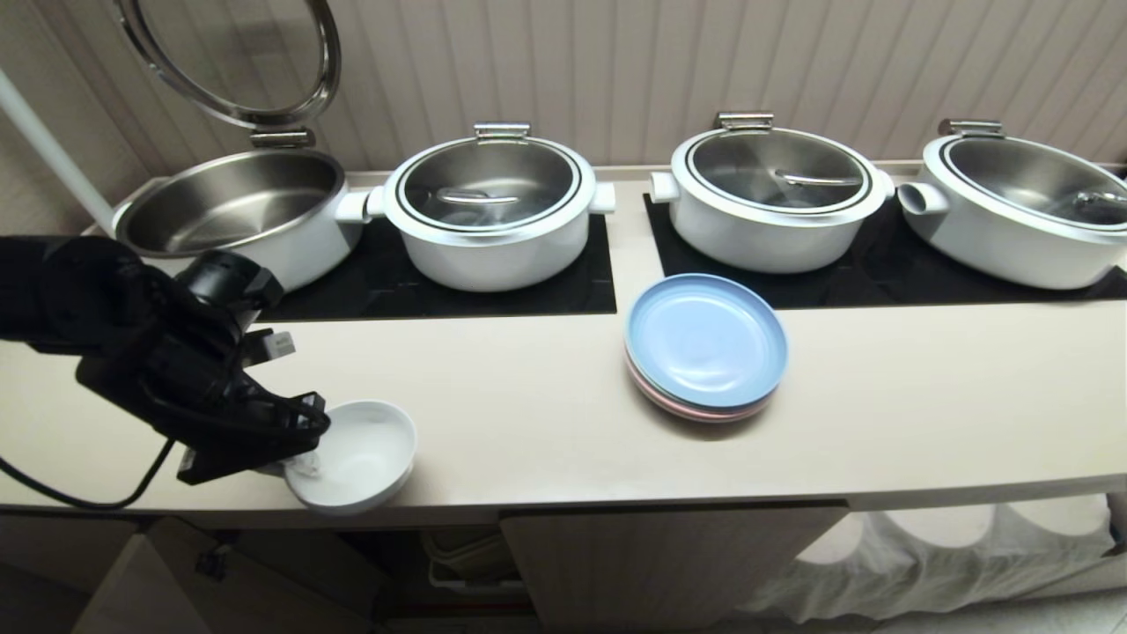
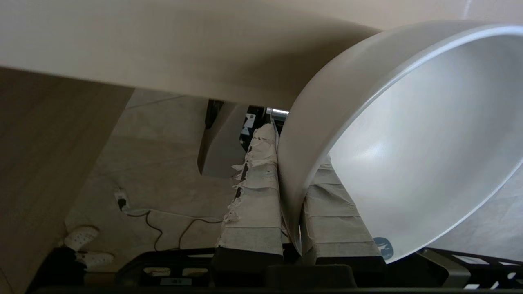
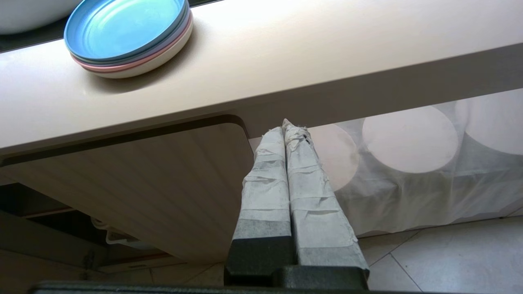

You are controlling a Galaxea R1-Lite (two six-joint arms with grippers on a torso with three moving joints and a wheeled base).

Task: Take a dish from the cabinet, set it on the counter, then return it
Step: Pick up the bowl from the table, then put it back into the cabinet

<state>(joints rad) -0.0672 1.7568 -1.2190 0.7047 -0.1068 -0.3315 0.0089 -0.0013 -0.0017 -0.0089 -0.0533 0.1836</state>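
Left gripper (image 1: 299,453) is clamping its taped fingers (image 2: 253,196) on the near rim of the dish (image 1: 357,453), one finger inside, one outside. The dish is empty, sitting at the desk (image 1: 528,414) front edge, left side; whether it is resting or hanging just above is hard to tell. The arm is hiding part of the rim. Right gripper (image 3: 288,130) is idling below the desk edge, fingers pressed together, holding nothing, by the cabinet (image 3: 163,175) door. A white cloth (image 3: 408,175) is covering round shapes, contents unreadable. Mid-desk, stacked plates (image 1: 706,345), blue on top, nothing on them. Farther back, four pots on black hob panels (image 1: 458,282): the open pot (image 1: 233,211) is showing an empty steel pan, lid (image 1: 233,57) cut off at the top; three lidded pots (image 1: 493,211) are hiding contents, the rightmost cropped.
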